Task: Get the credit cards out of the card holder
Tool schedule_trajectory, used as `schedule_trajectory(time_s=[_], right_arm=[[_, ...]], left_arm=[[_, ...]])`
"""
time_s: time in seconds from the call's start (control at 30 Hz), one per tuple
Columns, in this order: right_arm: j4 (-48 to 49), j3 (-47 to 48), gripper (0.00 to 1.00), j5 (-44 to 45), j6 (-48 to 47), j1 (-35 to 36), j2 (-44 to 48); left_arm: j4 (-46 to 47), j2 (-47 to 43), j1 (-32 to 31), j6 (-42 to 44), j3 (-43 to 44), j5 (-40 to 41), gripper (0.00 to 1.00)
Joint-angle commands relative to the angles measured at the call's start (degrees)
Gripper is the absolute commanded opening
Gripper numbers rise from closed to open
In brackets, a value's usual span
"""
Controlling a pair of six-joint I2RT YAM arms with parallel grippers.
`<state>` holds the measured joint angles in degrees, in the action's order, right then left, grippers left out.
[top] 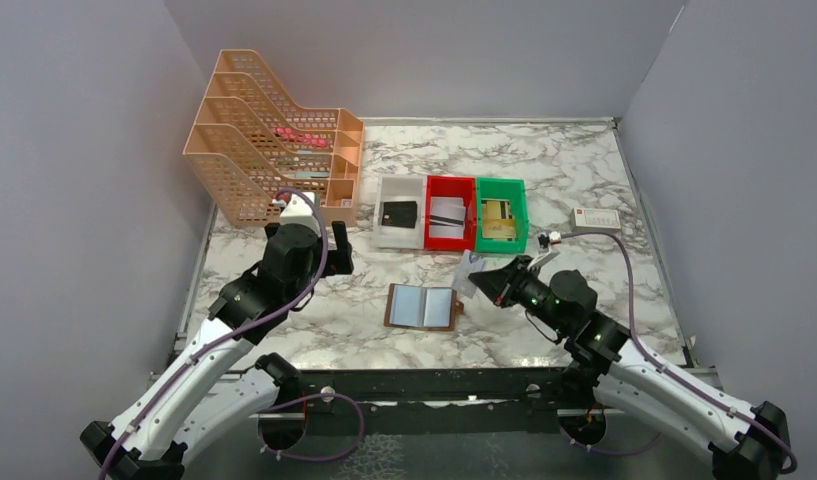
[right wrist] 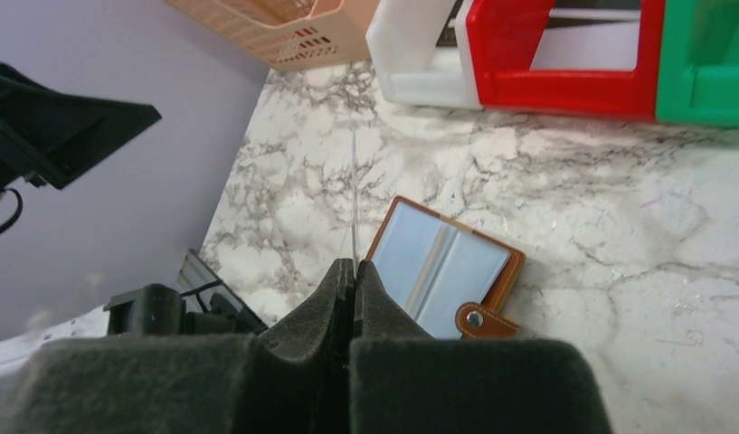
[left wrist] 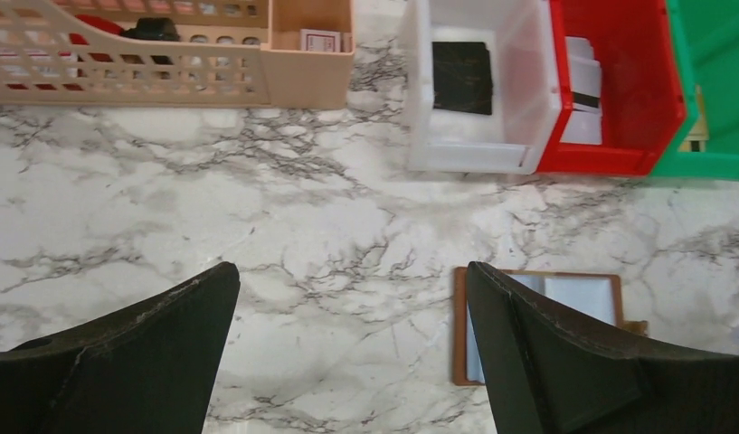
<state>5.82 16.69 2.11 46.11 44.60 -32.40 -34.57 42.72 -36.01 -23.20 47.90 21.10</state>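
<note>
While the card holder (top: 422, 306) lies open mid-table, its sleeves seemingly empty, the right gripper (right wrist: 355, 267) pinches a pale card (top: 468, 272) at its two o'clock. Other credit cards (top: 399, 213) fill bins (top: 449, 181) at twelve, and the left gripper (left wrist: 352, 271) is spread, empty.

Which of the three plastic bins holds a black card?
The white bin, leftmost in the row; the red bin holds white striped cards, the green bin gold cards.

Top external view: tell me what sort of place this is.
Probably a robot test cell: plain grey walls box in a marble-patterned table, two robot arms are bolted to its near edge, and sorting bins stand staged.
</note>
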Motion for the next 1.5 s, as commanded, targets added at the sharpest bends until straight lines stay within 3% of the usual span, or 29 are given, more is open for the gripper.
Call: schedule_trajectory(time_s=[0.0, 0.47, 0.87, 1.2, 1.47], right_arm=[[-5.21, 4.8, 0.01, 7.32, -6.71, -0.13, -2.18], [-5.79, 19.89, 0.01, 27.65, -27.72, -0.13, -17.47], [0.2, 35.42, 0.01, 21.16, -54.94, -0.17, -44.0], [-1.6, 47.82, 0.01, 29.7, -70.41, -0.25, -64.32], [0.21, 51.19, 0.01, 30.19, -80.46, -0.78, -72.04]], left_arm=[[-1.19, -2.92, 0.14, 2.76, -3.71, 7.23, 0.99], [2.71, 0.22, 0.9, 4.13, -5.98, 5.18, 0.99], [3.11, 0.93, 3.1, 5.01, -5.95, 3.12, 0.99], [3.39, 1.1, 3.92, 5.34, -6.06, 2.33, 0.99], [3.46, 1.2, 4.53, 5.53, -6.06, 1.59, 0.99]])
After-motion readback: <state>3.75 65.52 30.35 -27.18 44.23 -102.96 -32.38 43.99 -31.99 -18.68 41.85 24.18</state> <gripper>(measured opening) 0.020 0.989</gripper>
